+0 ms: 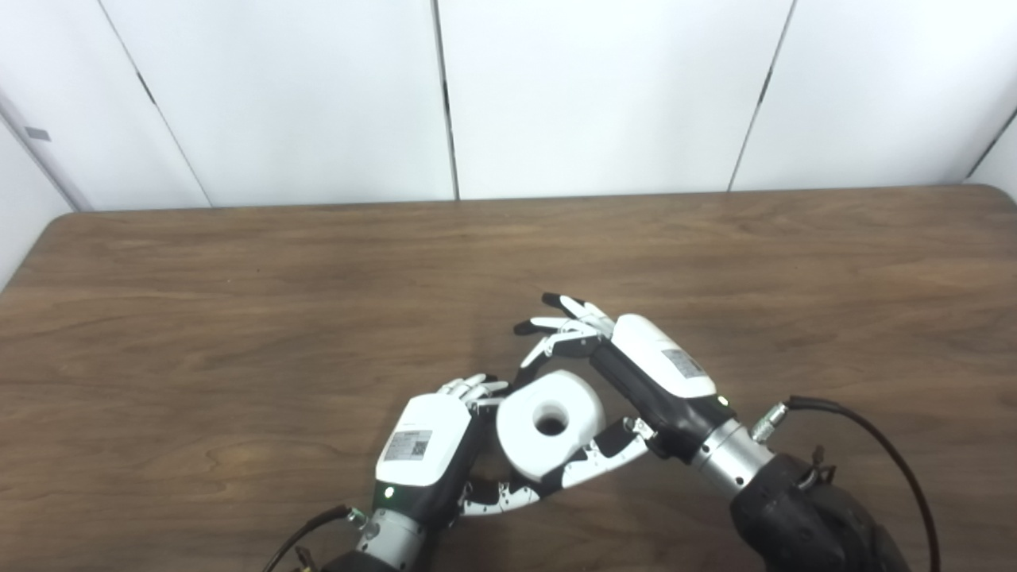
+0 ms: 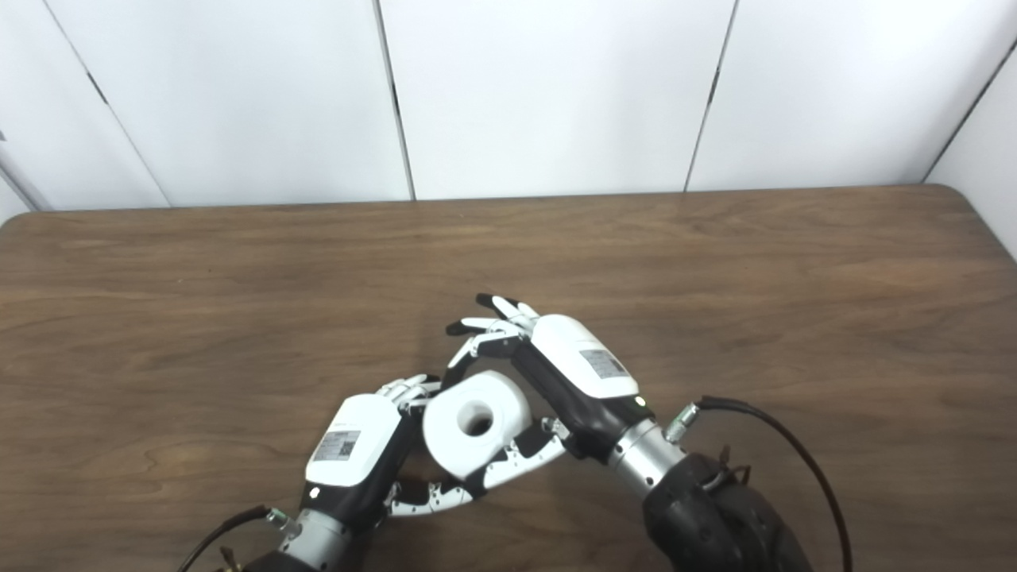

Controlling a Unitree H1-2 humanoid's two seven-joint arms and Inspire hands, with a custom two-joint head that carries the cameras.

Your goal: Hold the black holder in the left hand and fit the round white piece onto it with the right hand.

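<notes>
The round white piece (image 1: 550, 423), a thick ring with a centre hole, hangs well above the table near its front edge, between both hands. My right hand (image 1: 636, 373) has its thumb under the ring's lower right side and one bent finger on its upper edge. Its other fingers spread out beyond the ring. My left hand (image 1: 433, 445) presses against the ring's left side, with its fingers curled behind the ring and its thumb stretched out below it. The black holder is hidden behind the ring and my left hand.
The brown wooden table (image 1: 238, 318) stretches wide on both sides and toward the white panelled wall (image 1: 318, 95). A black cable (image 1: 874, 437) loops off my right wrist. Nothing else stands on the table.
</notes>
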